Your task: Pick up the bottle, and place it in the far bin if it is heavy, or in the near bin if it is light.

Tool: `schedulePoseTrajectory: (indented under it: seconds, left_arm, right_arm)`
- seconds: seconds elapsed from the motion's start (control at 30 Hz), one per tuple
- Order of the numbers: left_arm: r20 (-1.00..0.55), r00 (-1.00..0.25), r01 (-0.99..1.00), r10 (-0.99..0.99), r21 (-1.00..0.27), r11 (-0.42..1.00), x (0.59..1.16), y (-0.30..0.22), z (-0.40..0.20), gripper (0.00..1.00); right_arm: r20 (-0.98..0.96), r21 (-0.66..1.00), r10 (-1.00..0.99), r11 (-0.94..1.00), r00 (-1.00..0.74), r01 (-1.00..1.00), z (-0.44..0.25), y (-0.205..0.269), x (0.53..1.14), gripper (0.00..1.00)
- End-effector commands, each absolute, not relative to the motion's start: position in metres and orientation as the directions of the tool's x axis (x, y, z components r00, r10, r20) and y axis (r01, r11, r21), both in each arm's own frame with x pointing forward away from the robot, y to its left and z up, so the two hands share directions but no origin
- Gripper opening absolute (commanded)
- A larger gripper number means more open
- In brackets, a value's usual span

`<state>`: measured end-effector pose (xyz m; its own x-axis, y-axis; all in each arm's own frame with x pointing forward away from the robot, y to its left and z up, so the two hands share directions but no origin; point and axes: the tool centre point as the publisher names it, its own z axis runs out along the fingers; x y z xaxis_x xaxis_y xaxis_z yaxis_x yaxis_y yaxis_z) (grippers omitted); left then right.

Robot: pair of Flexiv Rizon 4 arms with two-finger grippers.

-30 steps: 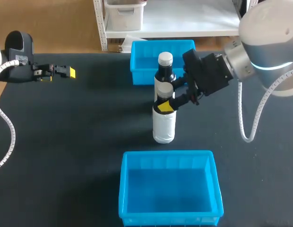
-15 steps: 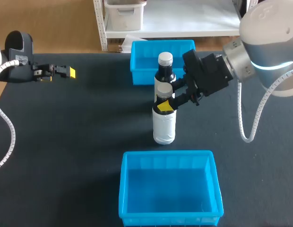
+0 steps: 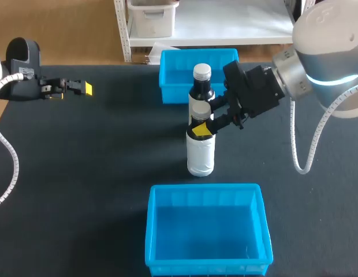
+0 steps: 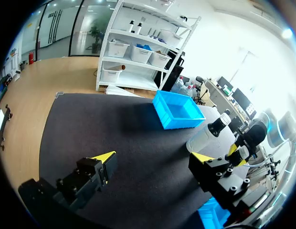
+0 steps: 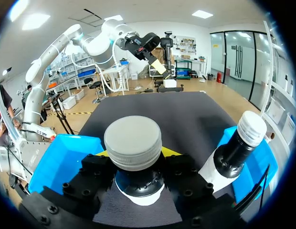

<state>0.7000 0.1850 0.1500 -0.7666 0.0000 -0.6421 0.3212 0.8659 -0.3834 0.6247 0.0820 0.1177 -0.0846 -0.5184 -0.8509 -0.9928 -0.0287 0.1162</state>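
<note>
A white bottle (image 3: 200, 151) with a dark neck and grey cap stands upright mid-table between the two blue bins. My right gripper (image 3: 204, 119) is shut on its neck just under the cap. In the right wrist view the cap (image 5: 133, 143) rises between the black fingers (image 5: 93, 176). A second, dark-necked bottle (image 3: 201, 86) stands right behind it, seen beside the gripper (image 5: 236, 150). The far bin (image 3: 167, 81) is behind both bottles and the near bin (image 3: 150, 231) in front. My left gripper (image 3: 81, 88) hangs open and empty at the far left (image 4: 155, 160).
Both bins look empty. The second bottle stands close against the held one on its far side, just in front of the far bin's wall (image 4: 179, 110). Dark tabletop (image 3: 98, 156) stretches out to the left and right of the bottles.
My right gripper's fingers have drawn in slightly against the bottle's neck. The bottle, the bins and my left arm have not moved.
</note>
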Motion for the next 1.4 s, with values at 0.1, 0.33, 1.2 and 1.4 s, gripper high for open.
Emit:
schedulePoseTrajectory:
  seconds: [0.1, 0.33, 1.2, 1.4]
  left_arm:
    - [-0.642, -0.767, 0.321, 0.0, -0.383, 0.866, 0.7, 0.185, 0.15, 1.0]
    - [-0.642, -0.767, 0.321, 0.0, -0.383, 0.866, 0.7, 0.185, 0.15, 1.0]
    - [-0.642, -0.767, 0.321, 0.0, -0.383, 0.866, 0.7, 0.185, 0.15, 1.0]
    - [-0.642, -0.767, 0.321, 0.0, -0.383, 0.866, 0.7, 0.185, 0.15, 1.0]
  right_arm:
    - [-0.849, 0.124, -0.521, -0.032, -0.089, -0.992, 0.1154, 0.0811, 0.6221, 1.0]
    - [-0.848, 0.127, -0.522, -0.031, -0.092, -0.991, 0.1155, 0.0811, 0.6224, 1.0]
    - [-0.856, 0.123, -0.511, -0.043, -0.084, -0.991, 0.1171, 0.0835, 0.6185, 1.0]
    - [-0.856, 0.124, -0.511, -0.043, -0.085, -0.991, 0.1171, 0.0836, 0.6181, 1.0]
